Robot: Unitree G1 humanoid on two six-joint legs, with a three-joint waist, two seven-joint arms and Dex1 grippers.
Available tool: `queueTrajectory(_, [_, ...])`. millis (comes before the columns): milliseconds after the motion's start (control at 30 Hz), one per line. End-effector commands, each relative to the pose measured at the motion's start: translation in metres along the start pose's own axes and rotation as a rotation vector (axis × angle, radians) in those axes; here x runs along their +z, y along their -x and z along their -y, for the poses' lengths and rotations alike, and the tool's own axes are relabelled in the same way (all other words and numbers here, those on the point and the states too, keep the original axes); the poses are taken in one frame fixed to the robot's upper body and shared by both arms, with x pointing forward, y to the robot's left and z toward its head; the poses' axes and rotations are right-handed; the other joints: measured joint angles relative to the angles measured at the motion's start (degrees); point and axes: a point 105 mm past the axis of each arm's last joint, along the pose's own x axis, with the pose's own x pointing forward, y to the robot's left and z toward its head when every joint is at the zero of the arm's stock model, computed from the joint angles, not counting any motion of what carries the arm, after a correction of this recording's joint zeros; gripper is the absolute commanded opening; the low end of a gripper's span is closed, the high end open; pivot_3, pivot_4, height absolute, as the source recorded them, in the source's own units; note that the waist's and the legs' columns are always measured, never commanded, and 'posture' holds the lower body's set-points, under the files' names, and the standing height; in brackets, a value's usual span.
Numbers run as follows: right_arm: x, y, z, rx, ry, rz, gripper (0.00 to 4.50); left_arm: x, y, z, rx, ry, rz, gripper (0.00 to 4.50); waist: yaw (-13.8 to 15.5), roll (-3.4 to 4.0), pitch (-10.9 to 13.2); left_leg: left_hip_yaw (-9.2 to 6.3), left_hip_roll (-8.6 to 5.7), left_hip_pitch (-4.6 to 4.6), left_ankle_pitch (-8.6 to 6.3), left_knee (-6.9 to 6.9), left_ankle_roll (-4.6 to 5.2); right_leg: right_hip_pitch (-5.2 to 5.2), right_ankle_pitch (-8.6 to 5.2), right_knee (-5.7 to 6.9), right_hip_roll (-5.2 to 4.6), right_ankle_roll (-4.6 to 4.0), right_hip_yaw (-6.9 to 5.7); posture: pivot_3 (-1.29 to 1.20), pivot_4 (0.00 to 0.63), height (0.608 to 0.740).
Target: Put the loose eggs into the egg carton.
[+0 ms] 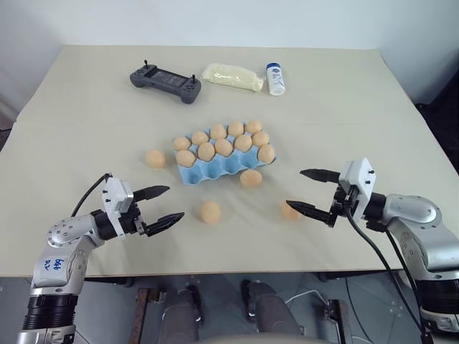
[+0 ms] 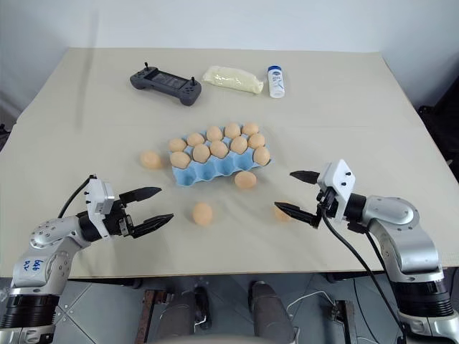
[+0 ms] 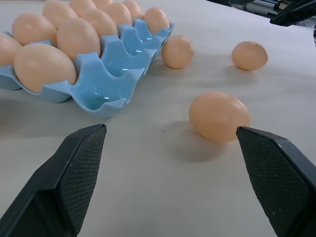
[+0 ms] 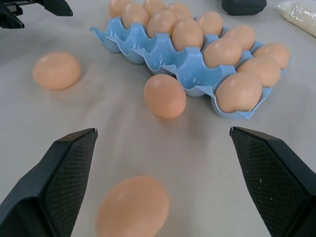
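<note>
Both grippers wide apart, empty, poised over the table; four eggs not yet in the carton.

Light blue moulded egg carton (image 1: 226, 161) sits mid-table, back two rows full, near row empty but for one egg. Four smooth tan-orange loose eggs (image 1: 210, 211) ring it on the beige tabletop (image 1: 86, 107). Left gripper (image 1: 159, 206) faces the front egg, right gripper (image 1: 310, 192) hangs over another, apparently staged to grasp. Open room all round, edges far.

Four loose eggs (image 4: 165, 95) lie beside the egg carton (image 4: 190, 69).
</note>
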Motion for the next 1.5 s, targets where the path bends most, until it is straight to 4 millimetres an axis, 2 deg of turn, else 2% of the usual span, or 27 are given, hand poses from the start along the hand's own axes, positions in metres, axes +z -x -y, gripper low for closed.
queueTrajectory(33, [0.009,-0.003,0.002,-0.010,0.032,0.037,4.50,0.007,0.001,-0.002,0.017,-0.026,0.023,4.49,0.0,0.00,0.0,0.00,0.00,0.00,0.00,0.00,0.00,0.00,0.00,0.00,0.00,0.00,0.00,0.00,0.150,0.740])
queueTrajectory(200, [0.012,-0.005,0.004,-0.022,0.031,0.050,4.50,0.009,-0.003,-0.007,0.065,-0.054,-0.002,4.49,0.0,0.00,0.0,0.00,0.01,0.00,0.00,0.01,0.00,0.00,0.00,0.01,0.01,0.01,0.00,0.00,0.150,0.740])
queueTrajectory(467, [0.025,-0.006,0.009,-0.062,0.049,0.071,4.50,0.017,-0.014,-0.009,0.025,-0.046,-0.006,4.49,0.0,0.00,0.0,0.01,0.00,0.00,0.00,0.02,0.00,0.00,0.01,0.02,0.02,0.02,-0.01,0.00,0.150,0.740])
queueTrajectory(667, [0.019,0.023,-0.001,-0.083,0.001,-0.037,4.50,0.022,-0.017,-0.004,-0.056,-0.043,0.021,4.49,0.4,0.00,0.0,0.06,-0.02,-0.02,-0.06,-0.06,0.05,-0.03,0.00,0.02,-0.35,0.00,-0.23,0.00,0.150,0.740])
queueTrajectory(833, [0.005,0.059,-0.029,-0.058,-0.084,-0.192,4.50,0.017,-0.013,-0.001,-0.109,-0.043,0.021,4.49,0.7,0.00,0.0,0.10,-0.11,-0.03,-0.15,0.01,0.13,-0.01,-0.02,-0.02,-0.54,-0.01,-0.93,0.00,0.150,0.740])
queueTrajectory(1000, [-0.005,0.070,-0.048,-0.039,-0.127,-0.273,4.50,0.014,-0.012,-0.001,-0.141,-0.043,0.015,4.49,0.0,-0.02,0.0,0.07,-0.11,0.03,-0.15,0.17,0.17,0.12,0.04,-0.03,-0.55,0.08,-1.12,0.00,0.150,0.740])
queueTrajectory(1167, [-0.005,0.059,-0.047,-0.048,-0.112,-0.221,4.50,0.015,-0.014,-0.001,-0.157,-0.051,0.031,4.49,-0.1,-0.03,0.0,0.07,-0.22,0.09,-0.15,0.19,0.18,0.15,0.22,-0.19,-0.54,0.04,-1.07,0.00,0.150,0.740])
queueTrajectory(1500, [-0.020,0.001,-0.028,-0.035,-0.094,-0.146,4.50,0.015,-0.003,0.015,-0.226,-0.042,0.059,4.49,-0.5,-0.04,0.0,0.17,-0.04,0.02,-0.15,0.12,0.19,0.04,0.28,-0.34,-0.63,-0.04,-1.29,0.00,0.150,0.740])
